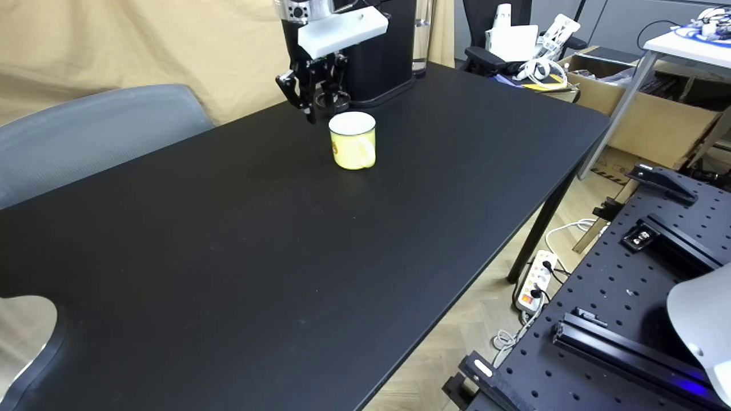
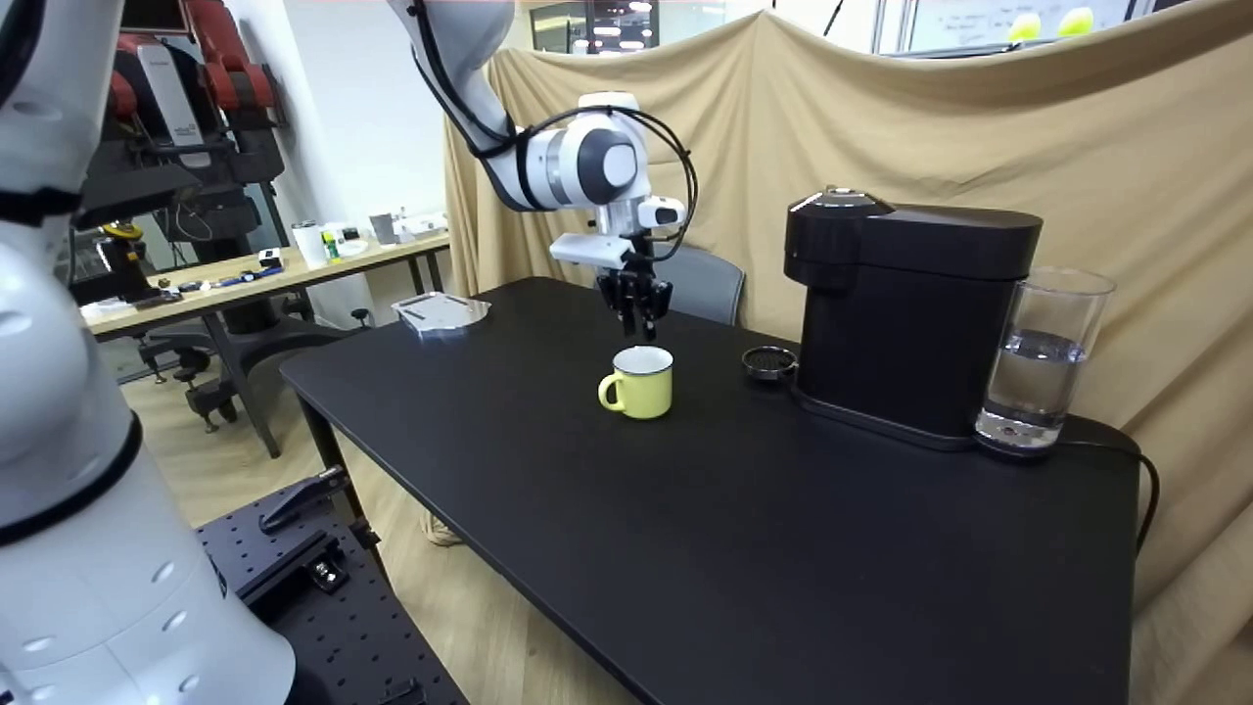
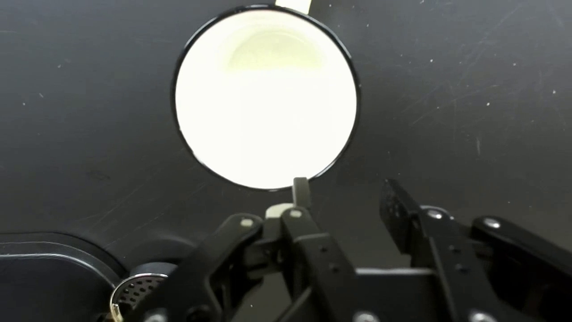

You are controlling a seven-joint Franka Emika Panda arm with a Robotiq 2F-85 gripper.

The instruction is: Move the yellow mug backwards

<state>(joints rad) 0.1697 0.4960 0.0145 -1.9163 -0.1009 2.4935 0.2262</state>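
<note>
At the wrist view's top, the yellow mug (image 3: 267, 116) has its handle (image 3: 293, 5) cropped.

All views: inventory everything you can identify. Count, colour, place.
Table: 1, black, central in both exterior views
Yellow mug: 1, yellow, white inside, upright on table
Coffee machine: 1, black, on table
Water tank: 1, clear, partly filled, beside coffee machine
Drip tray: 1, dark, metallic rim, at coffee machine's foot
Flat panel: 1, silvery, table end
Cloth: apparently 1, tan, behind table
Chair: 1, grey, beside table
Office chair: 1, black, background
Desk: 1, white, background
Workbench: 1, wood-coloured, background
Second robot: 1, red and grey, background
Cardboard box: at least 1, brown, floor
Power strip: 1, white, floor
Perforated platform: 1, black, beside table
Clutter: count unclear, mixed, background
Arm: 1, white, over table
Gripper: 1, black, jaws apart, near yellow mug
</note>
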